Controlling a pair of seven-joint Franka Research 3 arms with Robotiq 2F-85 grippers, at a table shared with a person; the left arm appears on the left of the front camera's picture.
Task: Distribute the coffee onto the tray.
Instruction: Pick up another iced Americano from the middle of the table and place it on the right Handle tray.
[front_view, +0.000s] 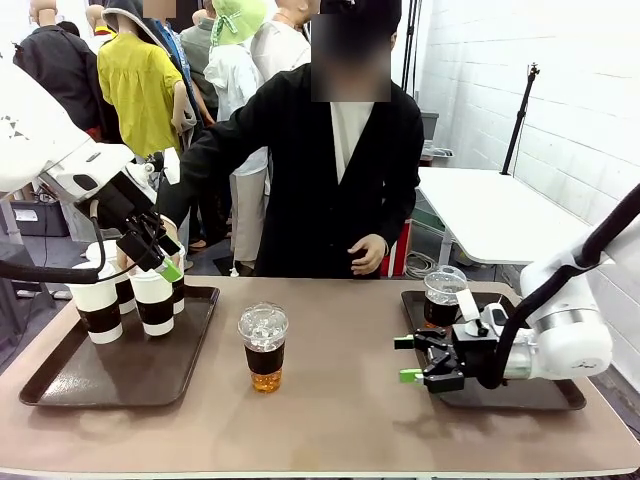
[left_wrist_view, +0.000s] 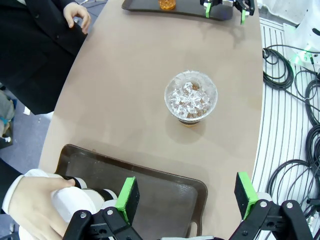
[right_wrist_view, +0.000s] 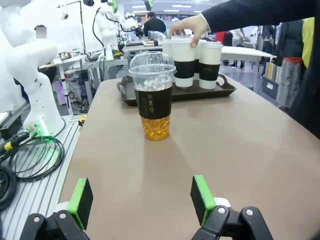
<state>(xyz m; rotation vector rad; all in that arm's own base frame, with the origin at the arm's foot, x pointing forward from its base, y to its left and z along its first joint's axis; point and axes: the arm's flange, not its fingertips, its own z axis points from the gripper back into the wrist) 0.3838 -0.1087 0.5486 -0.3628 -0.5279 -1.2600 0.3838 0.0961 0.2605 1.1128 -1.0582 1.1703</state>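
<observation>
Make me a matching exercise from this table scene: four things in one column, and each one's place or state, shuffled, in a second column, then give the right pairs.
Column one:
1. nearer iced cup
2. farther iced cup
3. paper cups
4. right end effector

Column two:
A. standing on the left tray
B. open, aimed at an iced drink
C. standing on the bare tabletop between the trays
D. standing on the right tray

Pairs: 1-C, 2-D, 3-A, 4-B.
</observation>
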